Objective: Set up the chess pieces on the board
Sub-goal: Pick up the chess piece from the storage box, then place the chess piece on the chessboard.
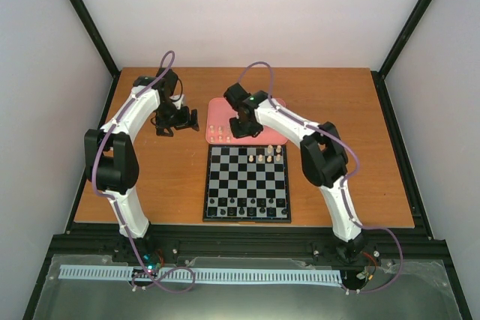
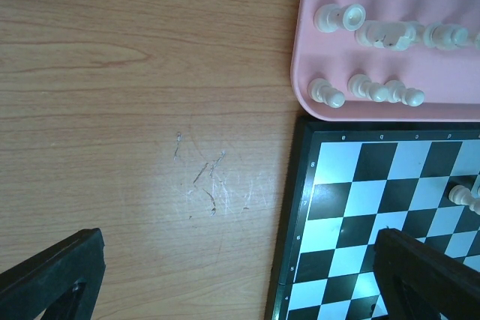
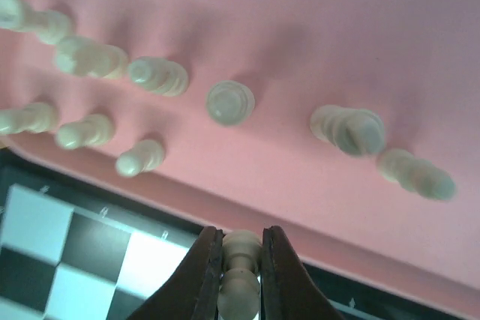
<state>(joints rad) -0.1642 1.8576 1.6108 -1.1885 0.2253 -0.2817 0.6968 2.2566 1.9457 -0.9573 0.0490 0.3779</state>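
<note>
My right gripper (image 3: pixel 240 239) is shut on a cream chess piece (image 3: pixel 240 290), held over the near rim of the pink tray (image 3: pixel 315 50) by the board's far edge (image 3: pixel 45 260). Several cream pieces (image 3: pixel 157 76) lie or stand on the tray. In the top view the right gripper (image 1: pixel 244 129) is at the tray (image 1: pixel 217 114), just beyond the board (image 1: pixel 247 183). A few cream pieces (image 1: pixel 262 157) stand on the board's far rows. My left gripper (image 1: pixel 174 121) is open and empty over bare table left of the tray; its fingers (image 2: pixel 52 282) are spread wide.
Black pieces (image 1: pixel 247 210) stand along the board's near row. The left wrist view shows the tray corner (image 2: pixel 315 58) with cream pieces (image 2: pixel 386 91), the board's far left corner (image 2: pixel 352 215) and scratched wooden table (image 2: pixel 150 110). Black frame posts edge the table.
</note>
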